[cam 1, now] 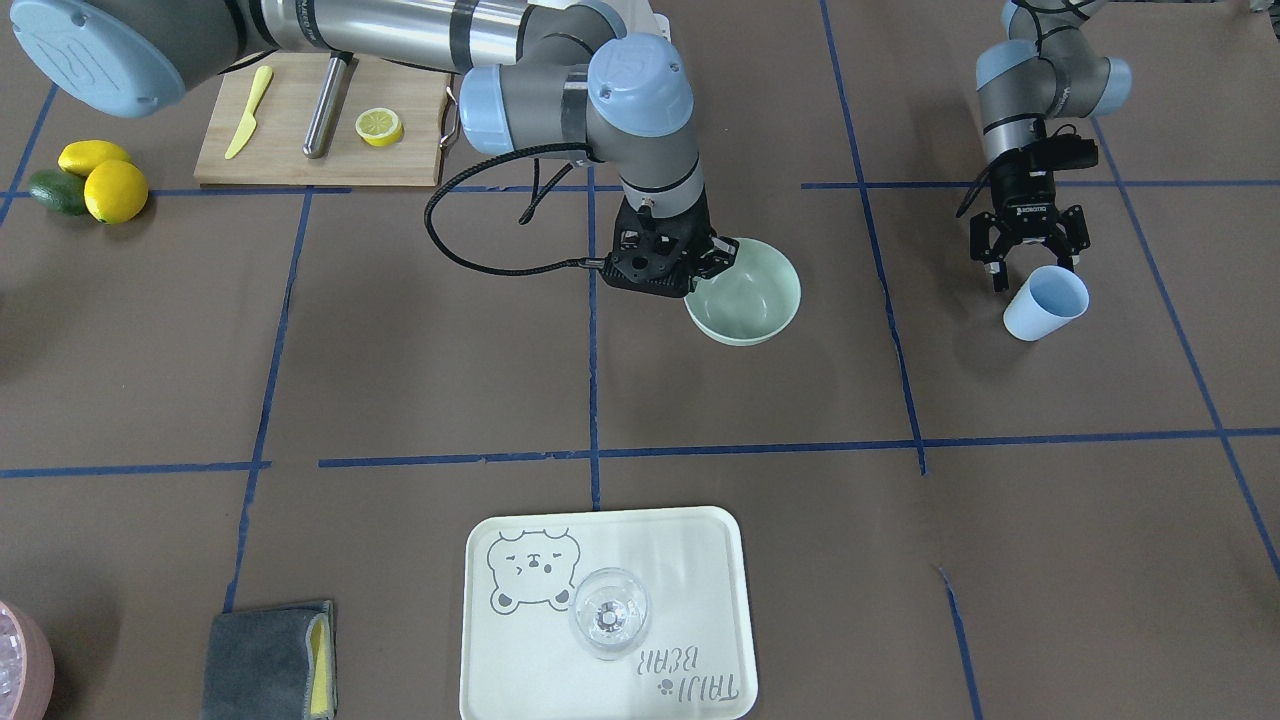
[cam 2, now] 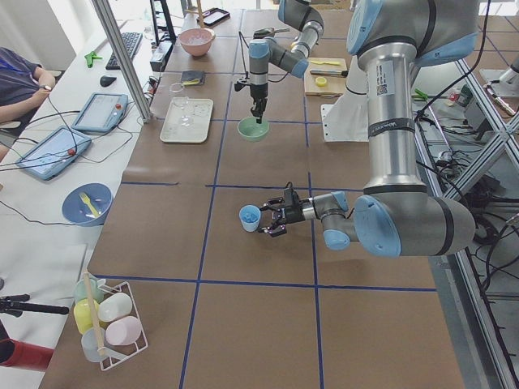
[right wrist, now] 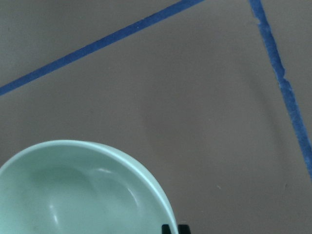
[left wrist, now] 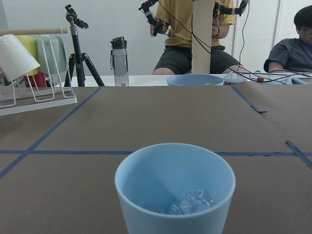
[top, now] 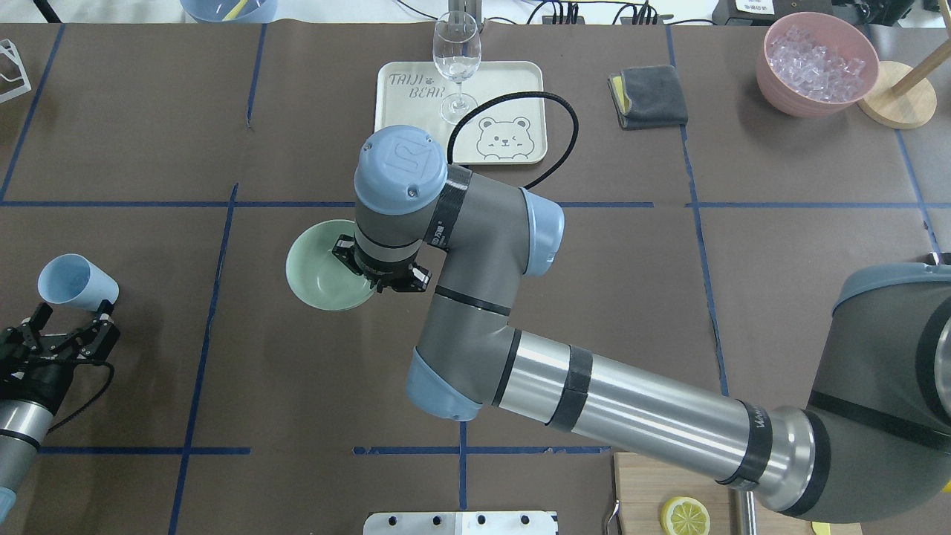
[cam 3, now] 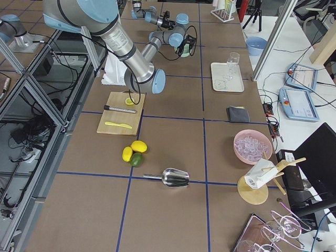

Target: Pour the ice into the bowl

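The bowl [right wrist: 73,195], pale mint green with a smooth matte inside, fills the lower left corner, cut off by the left and bottom edges; nothing lies in its visible part. It is held above the brown table [right wrist: 204,146]. A blue tape line [right wrist: 97,45] runs diagonally from the left edge to the top. A second tape line [right wrist: 282,83] descends along the right side. The right gripper [right wrist: 175,229] shows only as two dark fingertips [right wrist: 183,228], close together at the bowl's rim.
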`<control>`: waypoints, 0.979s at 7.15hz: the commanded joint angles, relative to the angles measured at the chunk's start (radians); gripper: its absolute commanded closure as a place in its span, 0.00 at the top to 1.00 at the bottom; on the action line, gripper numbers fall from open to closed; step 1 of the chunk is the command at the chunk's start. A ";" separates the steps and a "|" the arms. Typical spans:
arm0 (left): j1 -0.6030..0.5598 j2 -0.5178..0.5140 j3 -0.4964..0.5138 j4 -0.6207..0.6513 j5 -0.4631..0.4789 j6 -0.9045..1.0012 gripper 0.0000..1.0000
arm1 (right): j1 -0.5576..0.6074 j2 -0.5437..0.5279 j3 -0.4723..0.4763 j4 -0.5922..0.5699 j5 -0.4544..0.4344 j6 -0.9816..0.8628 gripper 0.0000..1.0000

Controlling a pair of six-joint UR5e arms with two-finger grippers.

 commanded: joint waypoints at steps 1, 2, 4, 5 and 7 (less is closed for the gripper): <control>0.000 -0.001 0.004 0.000 0.001 0.003 1.00 | -0.033 0.049 -0.097 0.028 -0.041 -0.002 0.00; 0.000 -0.001 0.004 -0.002 -0.001 0.006 1.00 | -0.041 0.051 -0.109 0.029 -0.069 -0.005 0.00; 0.000 -0.001 0.002 -0.002 -0.001 0.008 1.00 | -0.041 0.054 -0.144 0.074 -0.112 -0.005 0.00; 0.000 -0.001 0.002 -0.002 -0.001 0.008 1.00 | -0.041 0.054 -0.151 0.100 -0.113 -0.003 0.36; 0.000 -0.004 0.009 -0.002 -0.001 0.008 1.00 | -0.041 0.056 -0.152 0.101 -0.116 -0.002 1.00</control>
